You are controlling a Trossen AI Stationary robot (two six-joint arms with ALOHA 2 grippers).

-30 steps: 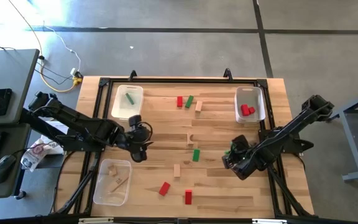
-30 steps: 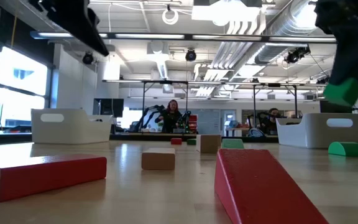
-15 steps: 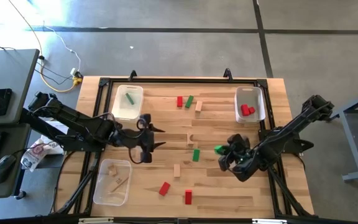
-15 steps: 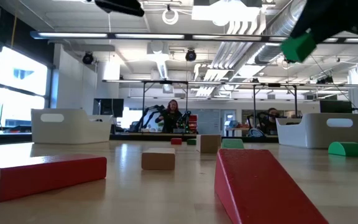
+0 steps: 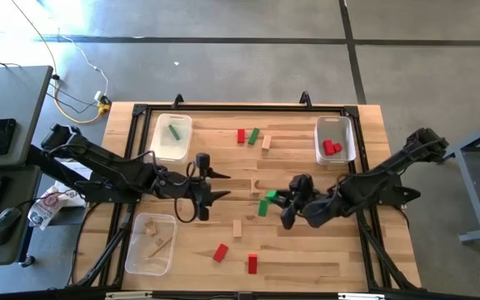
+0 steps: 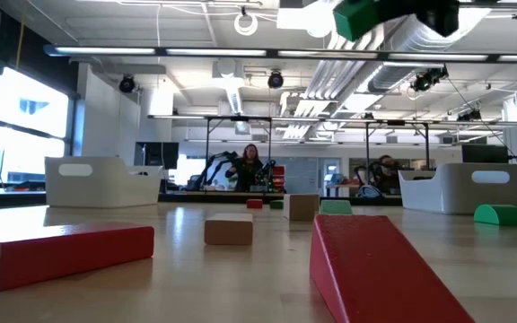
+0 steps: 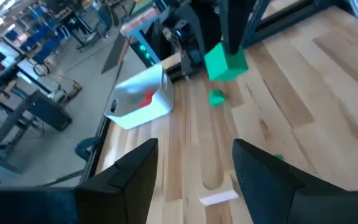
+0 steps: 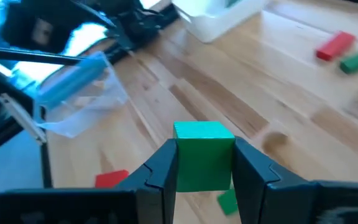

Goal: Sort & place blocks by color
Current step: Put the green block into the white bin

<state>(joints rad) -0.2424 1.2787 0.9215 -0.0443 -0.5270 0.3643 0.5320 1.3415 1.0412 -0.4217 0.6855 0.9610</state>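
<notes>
A green cube [image 8: 204, 155] was grasped between the right gripper's [image 8: 204, 163] fingers above the bench [image 5: 307, 258]; the left gripper's [image 5: 212, 185] fingers were spread, empty.

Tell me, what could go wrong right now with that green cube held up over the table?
The right end effector pinches the green cube only by two sides, high above the table, so it might slip and fall among the loose blocks. The left end effector hangs open close by, so the arms might bump. The bin with a green block lies beyond the left arm.
</notes>
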